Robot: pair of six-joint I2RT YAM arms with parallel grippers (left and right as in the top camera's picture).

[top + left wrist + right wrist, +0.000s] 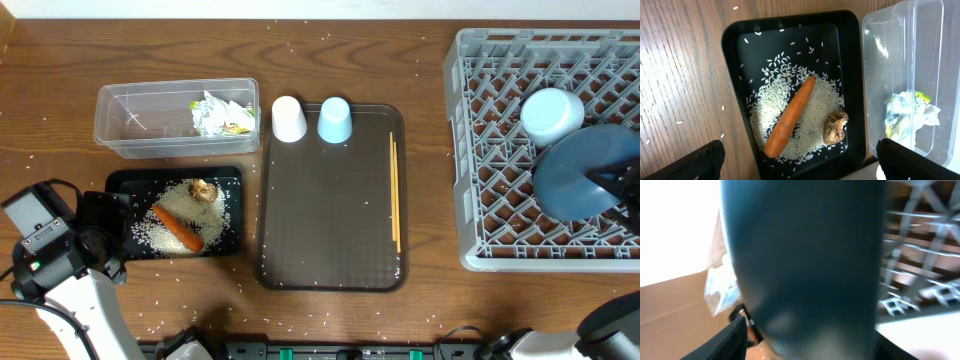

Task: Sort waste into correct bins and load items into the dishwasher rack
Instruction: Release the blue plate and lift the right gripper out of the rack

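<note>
The blue plate (pixel 578 178) lies tilted in the grey dishwasher rack (pixel 490 150), beside the white bowl (pixel 552 113). My right gripper (pixel 622 188) is open around the plate's edge. In the right wrist view the plate (pixel 805 260) fills the frame as a blur, and one finger (pixel 725 342) stands clear of it. My left gripper (pixel 805 169) hangs open above the black tray (pixel 735 45), which holds the carrot (pixel 790 116), the brown lump (pixel 836 127) and rice (pixel 815 100). The wrapper (pixel 910 112) lies in the clear tub (pixel 880 60).
A brown serving tray (pixel 330 240) in the middle carries a white cup (pixel 289 118), a light-blue cup (pixel 334 120) and chopsticks (pixel 395 195) along its right side. Stray rice grains dot the wooden table.
</note>
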